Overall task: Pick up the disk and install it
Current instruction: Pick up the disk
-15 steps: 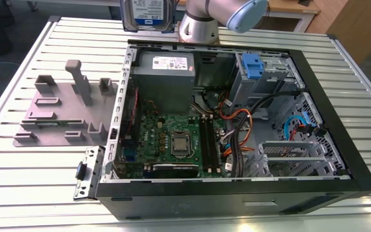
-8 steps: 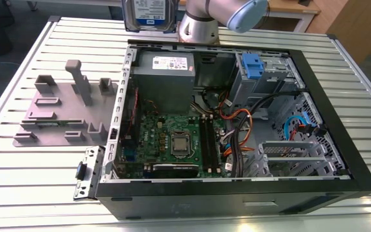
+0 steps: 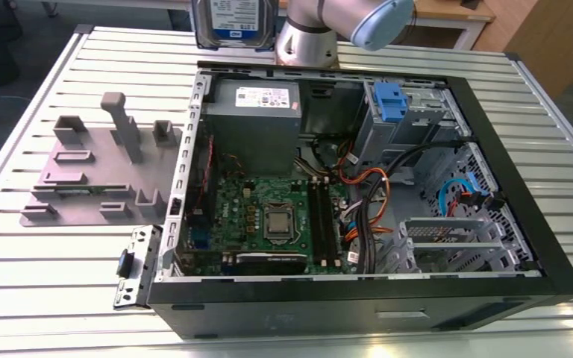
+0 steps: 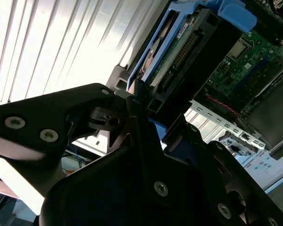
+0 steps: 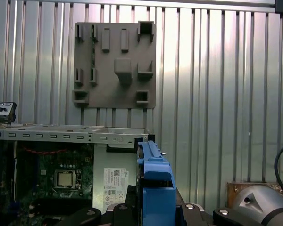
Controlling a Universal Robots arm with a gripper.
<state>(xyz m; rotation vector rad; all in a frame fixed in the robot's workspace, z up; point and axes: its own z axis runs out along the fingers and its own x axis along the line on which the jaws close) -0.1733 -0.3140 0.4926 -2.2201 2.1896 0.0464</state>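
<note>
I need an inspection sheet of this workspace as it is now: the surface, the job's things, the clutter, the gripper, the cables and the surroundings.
Surface: slatted metal table, carrying an open computer case.
Job's things: the disk, in its blue frame, is held above the table's far edge, with its label towards the exterior view.
Clutter: grey stand with upright posts, beside the case on the exterior view's left.
Grippers: gripper shut on the disk.
Cables: orange and black wires and a blue cable, all inside the case.
Surroundings: wooden furniture beyond the table.
</note>
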